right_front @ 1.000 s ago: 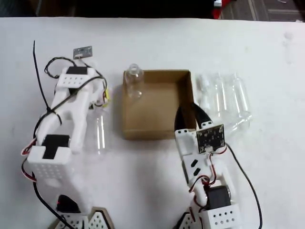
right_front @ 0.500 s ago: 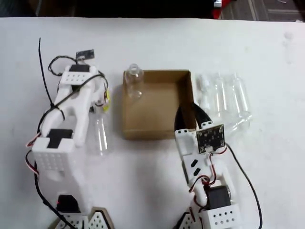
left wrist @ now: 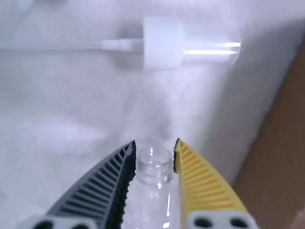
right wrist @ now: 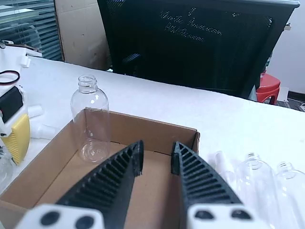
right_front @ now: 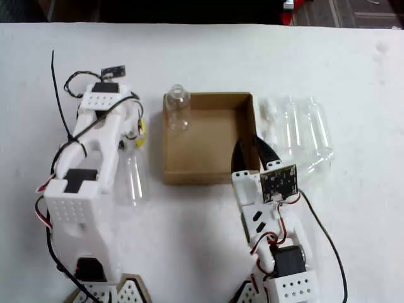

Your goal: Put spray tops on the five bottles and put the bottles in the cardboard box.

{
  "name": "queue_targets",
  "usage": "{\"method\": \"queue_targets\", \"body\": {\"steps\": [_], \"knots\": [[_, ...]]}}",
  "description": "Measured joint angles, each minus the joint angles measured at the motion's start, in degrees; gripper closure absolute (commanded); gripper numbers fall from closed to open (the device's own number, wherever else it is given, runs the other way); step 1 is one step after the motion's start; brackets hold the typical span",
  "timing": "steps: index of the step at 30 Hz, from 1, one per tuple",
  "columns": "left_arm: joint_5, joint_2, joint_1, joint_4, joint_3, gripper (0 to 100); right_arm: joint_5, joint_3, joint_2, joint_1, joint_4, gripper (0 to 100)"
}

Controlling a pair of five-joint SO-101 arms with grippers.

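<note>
- Left gripper: black and yellow fingers open around neck of clear bottle.
- Clear bottle: lying on table just left of cardboard box, neck toward far side.
- Spray top: loose on table beyond that neck, not touching it.
- Right gripper: fingers slightly apart, nothing held, over box's near right corner.
- Upright bottle: uncapped, at box's far left corner.
- Three bottles: lying side by side just right of box.
- Open table along far edge and far right.
</note>
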Motion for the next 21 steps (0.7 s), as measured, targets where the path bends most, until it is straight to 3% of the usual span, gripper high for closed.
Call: {"method": "queue_targets", "body": {"steps": [2,21], "knots": [[0.0,0.0,0.0,0.0,0.0,98,0.0,0.0,0.0,0.0,0.0,91.1],[0.1,0.0,0.0,0.0,0.0,98,0.0,0.0,0.0,0.0,0.0,91.1]]}}
